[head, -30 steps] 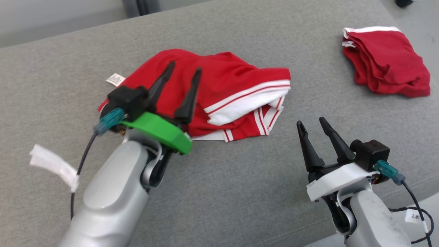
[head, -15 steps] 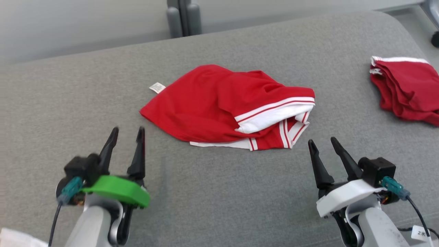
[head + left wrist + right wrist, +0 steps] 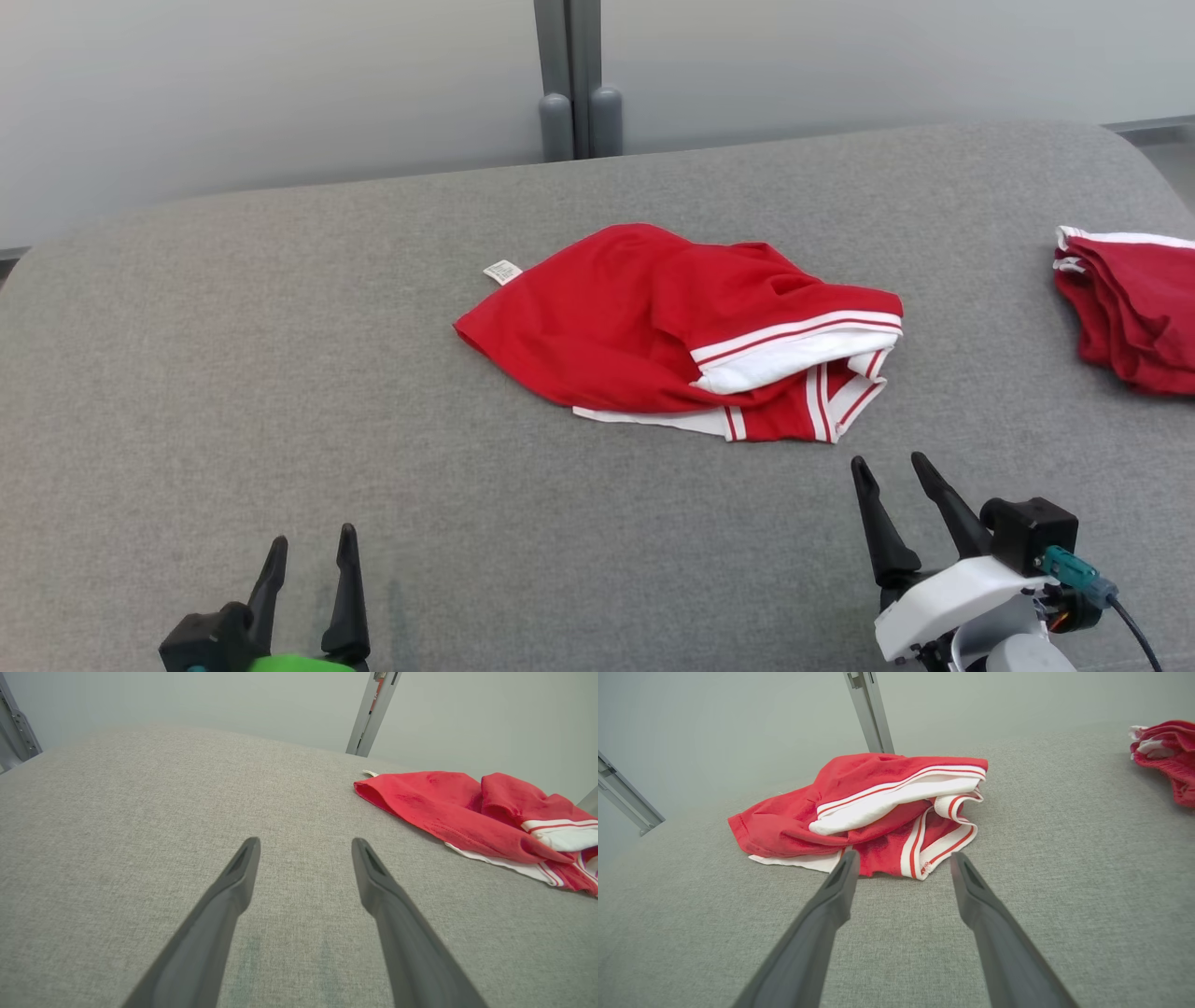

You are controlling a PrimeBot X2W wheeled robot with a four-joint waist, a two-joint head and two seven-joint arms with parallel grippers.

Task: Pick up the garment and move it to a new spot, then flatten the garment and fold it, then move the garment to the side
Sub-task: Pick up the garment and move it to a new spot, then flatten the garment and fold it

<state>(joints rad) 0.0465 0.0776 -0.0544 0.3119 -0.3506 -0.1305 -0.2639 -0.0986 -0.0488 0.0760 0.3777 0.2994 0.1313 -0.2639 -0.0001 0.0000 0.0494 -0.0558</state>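
The garment (image 3: 653,327) lies crumpled mid cushion (image 3: 280,373), long axis 9-to-3. The right gripper (image 3: 888,460) is nearer, with it close at 10 o'clock; from the left gripper (image 3: 313,536) it's way out at 2. Both jaws are spread wide, holding nothing.

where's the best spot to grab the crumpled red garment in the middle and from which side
Probably the striped hem corner of the crumpled red garment, approached from the near side with the right gripper. That corner lies nearest its open jaws, and the bunched layers there stand up off the grey cushion, giving an edge to pinch.
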